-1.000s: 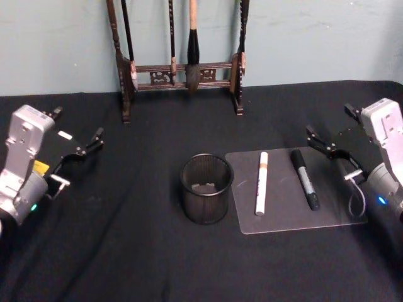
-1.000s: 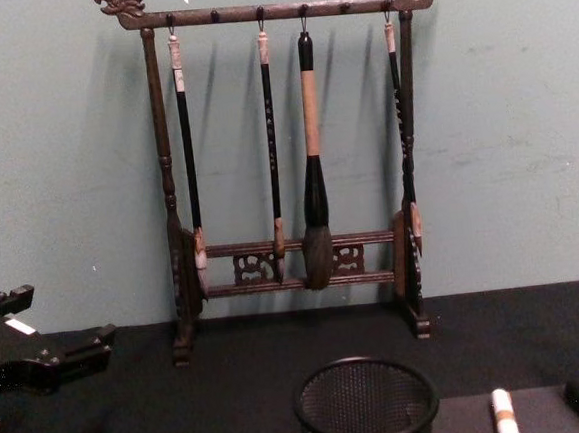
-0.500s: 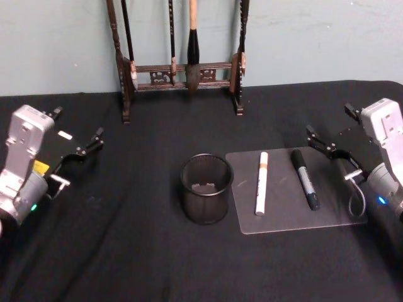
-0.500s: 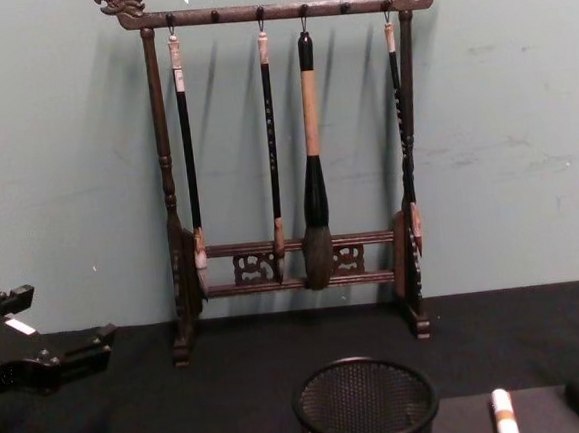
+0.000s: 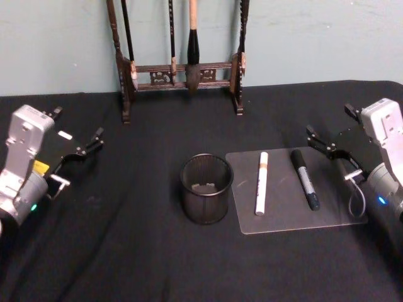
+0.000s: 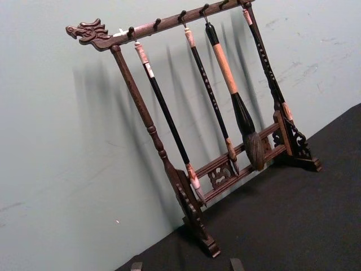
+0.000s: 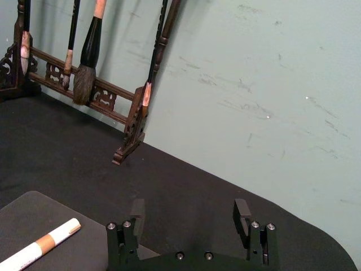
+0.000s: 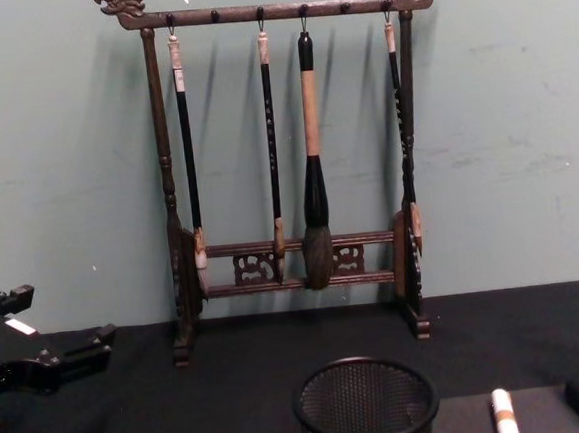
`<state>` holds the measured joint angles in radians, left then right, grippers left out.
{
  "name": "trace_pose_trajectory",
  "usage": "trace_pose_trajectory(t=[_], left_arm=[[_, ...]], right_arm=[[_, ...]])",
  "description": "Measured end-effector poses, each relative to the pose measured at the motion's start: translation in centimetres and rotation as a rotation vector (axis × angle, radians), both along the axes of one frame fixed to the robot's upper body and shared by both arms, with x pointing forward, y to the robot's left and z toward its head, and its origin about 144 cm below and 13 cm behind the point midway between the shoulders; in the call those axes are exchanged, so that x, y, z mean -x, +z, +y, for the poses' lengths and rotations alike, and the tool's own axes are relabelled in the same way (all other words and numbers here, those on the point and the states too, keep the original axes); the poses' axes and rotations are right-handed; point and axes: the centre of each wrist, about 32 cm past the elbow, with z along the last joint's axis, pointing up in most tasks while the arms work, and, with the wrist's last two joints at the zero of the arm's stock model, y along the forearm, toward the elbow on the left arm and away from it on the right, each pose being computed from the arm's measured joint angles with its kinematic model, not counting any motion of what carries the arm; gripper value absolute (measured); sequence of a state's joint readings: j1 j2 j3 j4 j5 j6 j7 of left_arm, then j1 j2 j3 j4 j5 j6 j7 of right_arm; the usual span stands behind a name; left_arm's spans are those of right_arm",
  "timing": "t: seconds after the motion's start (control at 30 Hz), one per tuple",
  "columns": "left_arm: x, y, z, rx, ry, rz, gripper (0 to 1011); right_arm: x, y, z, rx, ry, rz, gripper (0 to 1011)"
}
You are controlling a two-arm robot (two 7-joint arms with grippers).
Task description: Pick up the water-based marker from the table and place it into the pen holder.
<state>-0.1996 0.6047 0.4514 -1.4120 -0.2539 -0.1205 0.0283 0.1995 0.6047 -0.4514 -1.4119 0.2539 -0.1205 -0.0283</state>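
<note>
The pen holder (image 5: pixel 205 202), a round black mesh cup, stands at the table's middle and also rises from the lower edge of the chest view (image 8: pixel 364 403). To its right, on a clear mat (image 5: pixel 334 217), lie a white marker with an orange band (image 5: pixel 261 182) and a black marker with a grey label (image 5: pixel 305 179). I cannot tell which of them is the water-based one. My left gripper (image 5: pixel 78 123) hovers open at the far left, well away from the cup. My right gripper (image 5: pixel 329 119) is open at the far right, just beyond the black marker, fingers (image 7: pixel 137 210) spread wide.
A tall dark wooden brush rack (image 5: pixel 179 69) with several hanging brushes stands at the back against the green wall (image 8: pixel 516 159). Black cloth (image 5: pixel 138 251) covers the table, with free room in front of and to the left of the cup.
</note>
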Motion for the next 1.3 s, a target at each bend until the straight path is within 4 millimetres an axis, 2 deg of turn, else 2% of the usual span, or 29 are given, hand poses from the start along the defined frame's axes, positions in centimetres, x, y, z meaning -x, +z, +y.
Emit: trace_pose_trajectory(t=[0.67,1.07,1.3], left_arm=[[0.0,0.0,0.0,0.0,0.0,0.0,1001],[0.0,0.0,0.0,0.0,0.0,0.0,1001],[0.0,0.0,0.0,0.0,0.0,0.0,1001]], right_arm=[[0.0,0.1,0.1,-0.006,0.0,0.018,1002],[0.0,2.2,1.0,-0.093,0.006,0.156,1002],[-0.3,3.8,2.5,-0.135,0.039,0.258,1002]])
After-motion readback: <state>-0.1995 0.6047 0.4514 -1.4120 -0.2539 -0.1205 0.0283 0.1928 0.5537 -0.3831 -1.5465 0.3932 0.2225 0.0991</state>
